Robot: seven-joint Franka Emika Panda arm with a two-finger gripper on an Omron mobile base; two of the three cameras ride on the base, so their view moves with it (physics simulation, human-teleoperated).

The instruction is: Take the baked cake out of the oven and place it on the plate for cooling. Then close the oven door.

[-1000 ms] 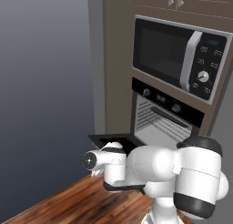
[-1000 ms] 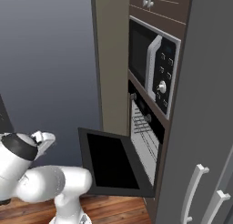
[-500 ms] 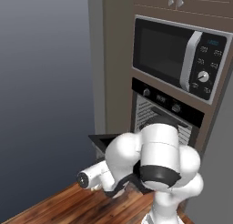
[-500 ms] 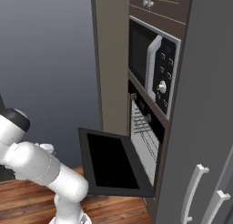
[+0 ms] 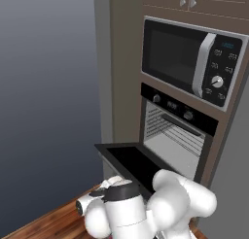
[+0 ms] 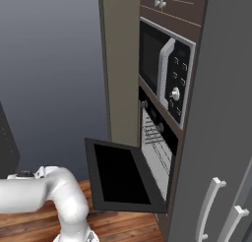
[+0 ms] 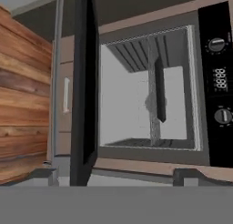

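So since half a second ago the arm has swung lower and further left, folding down near the wood floor [image 5: 53, 221]. Oven door [image 6: 120, 174] hangs fully open and flat, same as before, with the oven [image 5: 177, 136] cavity showing its wire racks under the microwave [image 5: 192, 58]. From the rolled hand view, the gripper [image 7: 113, 175] fingertips sit wide apart, holding nothing.

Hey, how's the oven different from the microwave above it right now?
The oven stands open, its door dropped flat; the microwave is shut. The oven's controls run in a strip along its top; the microwave's keypad and dial sit on its right side. The oven shows wire racks inside; the microwave's window is dark. Both are black and built into the same column.
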